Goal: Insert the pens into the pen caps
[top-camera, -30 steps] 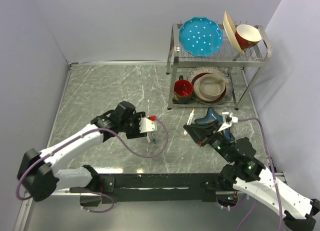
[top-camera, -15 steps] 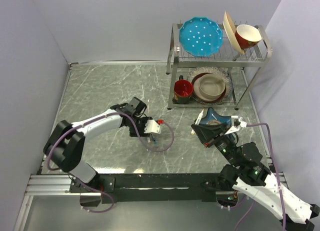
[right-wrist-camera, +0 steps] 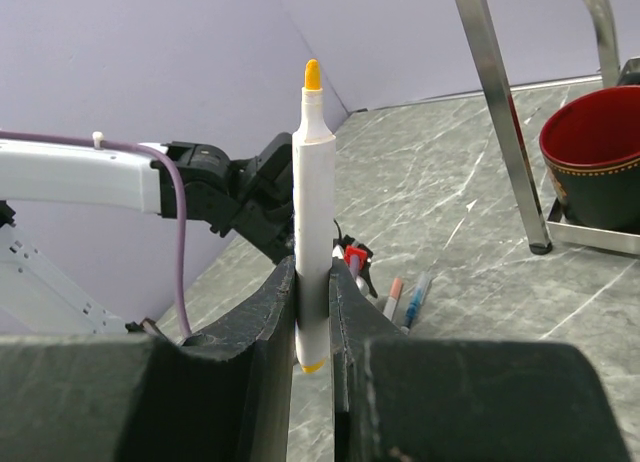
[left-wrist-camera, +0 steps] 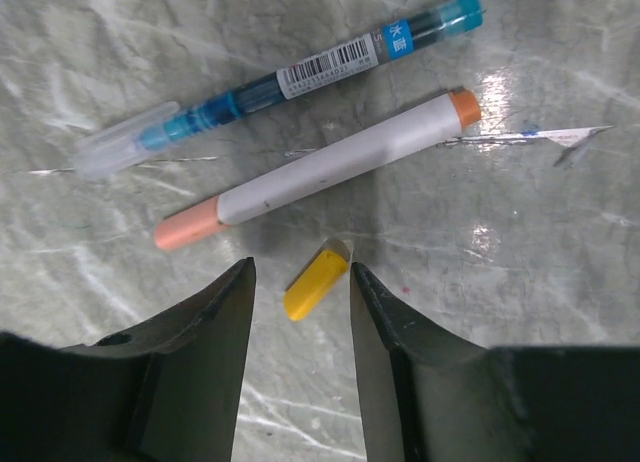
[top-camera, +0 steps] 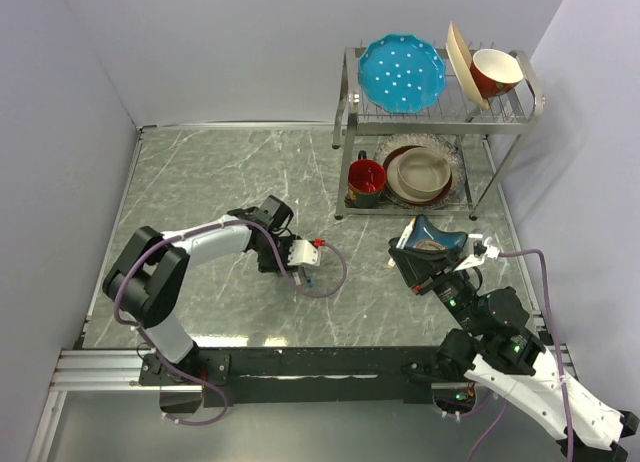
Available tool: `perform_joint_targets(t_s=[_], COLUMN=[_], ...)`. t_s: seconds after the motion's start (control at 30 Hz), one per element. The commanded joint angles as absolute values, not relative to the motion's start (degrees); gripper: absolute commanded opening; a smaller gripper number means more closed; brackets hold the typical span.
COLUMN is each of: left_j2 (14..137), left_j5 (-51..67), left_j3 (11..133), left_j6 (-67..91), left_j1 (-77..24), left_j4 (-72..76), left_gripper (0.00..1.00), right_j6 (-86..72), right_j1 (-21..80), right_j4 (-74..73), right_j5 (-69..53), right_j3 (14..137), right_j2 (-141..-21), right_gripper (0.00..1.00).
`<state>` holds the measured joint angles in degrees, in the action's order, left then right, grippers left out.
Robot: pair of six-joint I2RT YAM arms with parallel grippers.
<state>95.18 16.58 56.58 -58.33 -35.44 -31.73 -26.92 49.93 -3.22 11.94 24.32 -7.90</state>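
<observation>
My left gripper [left-wrist-camera: 300, 270] is open and low over the table, with the yellow pen cap [left-wrist-camera: 315, 280] lying between its fingertips. Just beyond it lie a white pen [left-wrist-camera: 330, 170] with a salmon-pink cap on one end and an orange other end, and a blue pen [left-wrist-camera: 280, 82] with a clear cap. In the top view the left gripper [top-camera: 301, 261] is at table centre, over these pens [top-camera: 308, 280]. My right gripper [right-wrist-camera: 313, 272] is shut on a white pen with a yellow tip [right-wrist-camera: 312, 182], held upright above the table; it also shows in the top view [top-camera: 401, 250].
A metal dish rack [top-camera: 350, 110] stands at the back right, holding a blue plate [top-camera: 401, 73], bowls and a red mug [top-camera: 366, 179]. The mug [right-wrist-camera: 595, 147] and a rack leg [right-wrist-camera: 495, 112] are close on the right gripper's right. A purple cable loops by the left gripper.
The left arm has folded in and its gripper has come down over the pens. The right gripper, still holding the white pen, has shifted right and slightly back.
</observation>
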Motion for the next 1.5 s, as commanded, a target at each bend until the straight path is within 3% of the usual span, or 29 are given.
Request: perform_joint_targets(t_s=[0.0,0.2,0.33,0.43,0.63,0.97,1.33,1.47], left_j2=[97.6,98.4,99.0,98.7,94.8,94.1,95.9,87.2], left_j5=[15.4,13.2,10.8,10.4,11.3,9.9,13.4,15.4], left_j3=[56.7,56.0,55.6,55.2,51.9,50.5,52.7,50.5], left_j6=[-57.5,-55.7,-51.9,-49.7,-47.7,-47.5,-32.7,-22.7], left_j1=[-35.1,-34.7,-34.6,-34.6,-34.6,-34.0,-34.0,-34.2], left_j4=[-30.6,-31.1,-29.7,-29.9,-28.2,-27.0,-28.3,-25.2], left_gripper=[0.45,0.40,0.26,0.24,0.32,0.33,0.03,0.01], right_j6=[-25.4,-25.5,-25.7,-25.8,-26.3,-26.6,-27.9,-28.8], right_j1=[49.7,49.7,49.7,49.8,49.7,49.7,49.7,49.7], right_j4=[-3.0,-3.1,-3.3,-3.6,-3.7,-5.5,-7.9,-9.6], right_j5=[13.8,13.6,13.7,13.6,13.3,12.8,13.0,12.7], right_j3=[26.5,26.5,26.5,26.6,26.9,27.5,28.9,29.5], right_j2=[-6.9,-6.5,-6.4,-6.2,-5.2,-3.2,-2.7,-2.5], right_gripper=[0.00,0.00,0.00,0.00,0.00,0.00,0.00,0.00])
